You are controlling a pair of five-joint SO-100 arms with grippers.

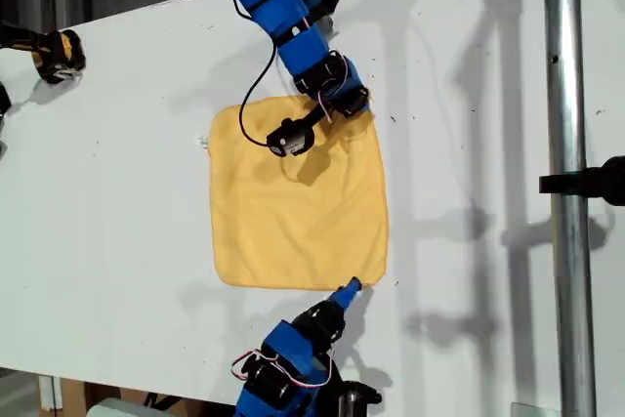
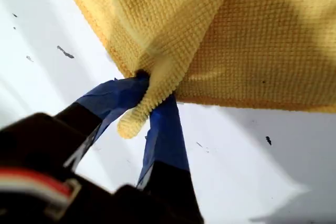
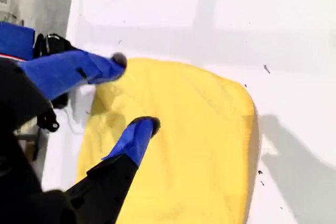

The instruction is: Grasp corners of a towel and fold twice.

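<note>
You can see the towel (image 1: 298, 212) spread flat and square on the white bench (image 1: 117, 192), about the middle of the exterior view. My first gripper (image 1: 350, 287) comes in from that view's upper edge and sits at the towel's upper right corner as that view shows it. In the first wrist view, my first gripper (image 2: 152, 90) is closed on that corner (image 2: 131, 124), whose rounded tip pokes out between the blue jaws. My second gripper (image 1: 347, 103) reaches in from the exterior view's bottom and hangs over the lower right corner. Its jaws are spread apart (image 3: 135, 93) above the yellow cloth (image 3: 194, 145), holding nothing, with the rounded corner (image 3: 244, 95) just beyond them.
</note>
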